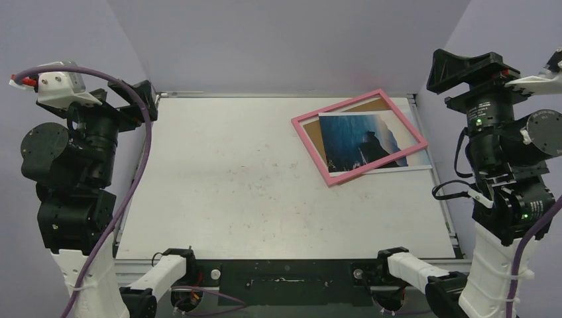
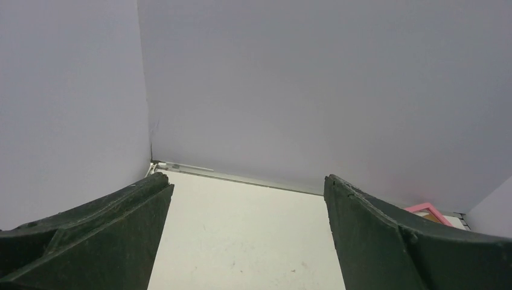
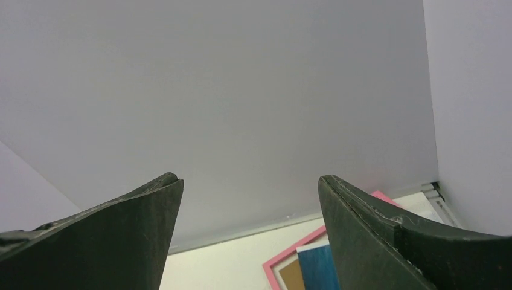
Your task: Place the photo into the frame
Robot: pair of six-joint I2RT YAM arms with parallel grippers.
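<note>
photo [image 1: 361, 139]: far right corner of tabletop [image 1: 232, 179], overlapping tilted pink frame [image 1: 337, 106], both right corners past its rails toward right edge | left fingers [image 2: 108, 235]: spread wide, holding nothing | right fingers [image 3: 374, 235]: spread wide, holding nothing

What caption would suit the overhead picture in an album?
The left arm and right arm flank a white table; at its far right, the photo overlaps the tilted pink frame.

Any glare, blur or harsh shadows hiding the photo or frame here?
Top view: soft even light, no hard shadows, photo and frame sharp; the photo's pale right side could be sky or sheen. Left wrist view: sharp, dark left tool blocks the lower corners. Right wrist view: same with the right tool, photo cut off at the bottom.
</note>
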